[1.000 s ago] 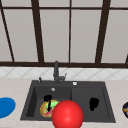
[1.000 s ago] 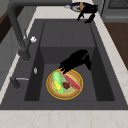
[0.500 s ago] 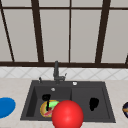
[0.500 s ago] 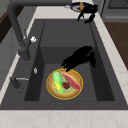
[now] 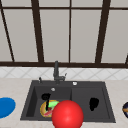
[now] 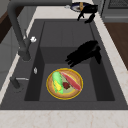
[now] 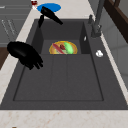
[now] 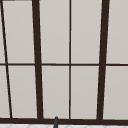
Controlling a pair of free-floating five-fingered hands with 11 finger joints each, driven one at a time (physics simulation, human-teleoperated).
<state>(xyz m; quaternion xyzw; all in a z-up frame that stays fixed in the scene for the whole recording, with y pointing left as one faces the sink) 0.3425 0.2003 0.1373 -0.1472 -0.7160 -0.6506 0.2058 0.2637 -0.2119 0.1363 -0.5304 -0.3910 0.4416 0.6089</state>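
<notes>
A yellow-rimmed plate lies in the sink's small left basin, carrying a green-and-yellow corn cob, a red strip of food and a small dark red bit. My left hand hovers above the plate's far side, open, fingers straight, holding nothing. It also shows above the plate as my left hand, and as my left hand beyond the plate. My right hand hangs idle and open over the flat drainboard on the sink's right, seen as right hand and right hand.
A red ball close to the front camera hides part of the sink's front edge. The dark faucet rises behind the basin. A blue plate lies on the left counter, a dark-rimmed dish on the right counter. A window fills the wall above.
My left hand has lifted up and away from the plate. The right hand and the plate have stayed put.
</notes>
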